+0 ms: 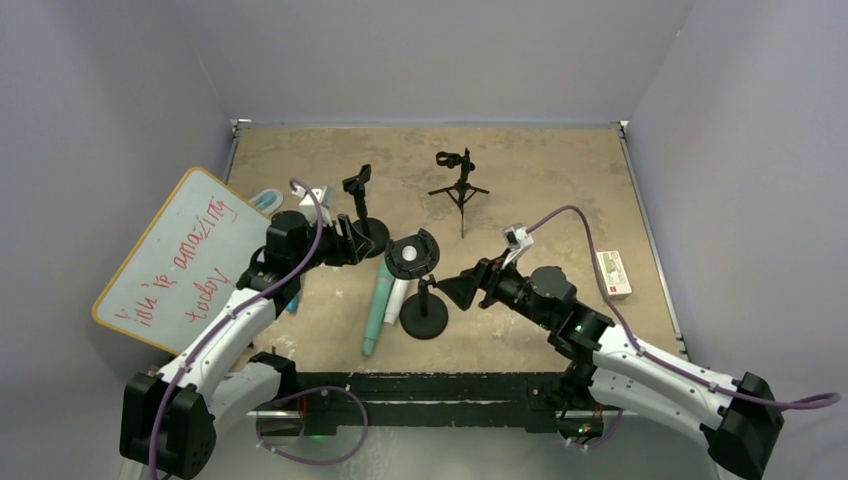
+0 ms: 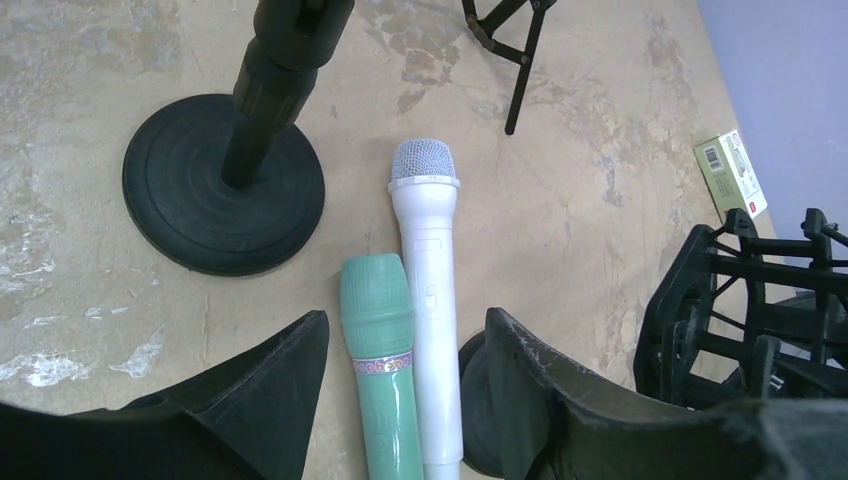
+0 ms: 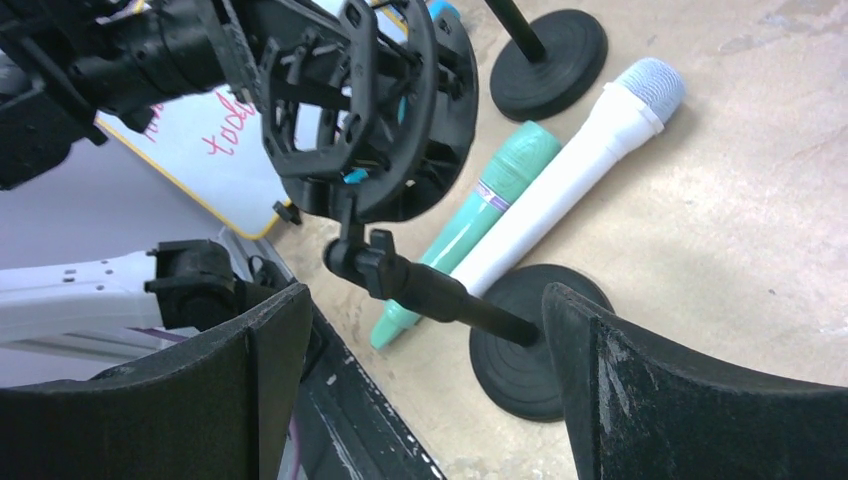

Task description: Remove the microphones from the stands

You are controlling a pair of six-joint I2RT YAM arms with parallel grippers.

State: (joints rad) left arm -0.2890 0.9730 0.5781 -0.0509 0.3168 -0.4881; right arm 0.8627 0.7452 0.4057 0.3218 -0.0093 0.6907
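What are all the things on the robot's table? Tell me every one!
white microphone: one, white, lying mid-table
teal microphone: one, teal, lying beside the white one
cage stand: one, black, mid-table
clip stand: one, black, back left
tripod stand: one, black, at the back
small box: one, green and white, right edge
whiteboard: one, white with red writing, left edge
blue object: one, light blue, by the whiteboard, mostly hidden
table: one, tan
left hand: one, black, open above both microphones
right hand: one, black, open by the cage stand's pole
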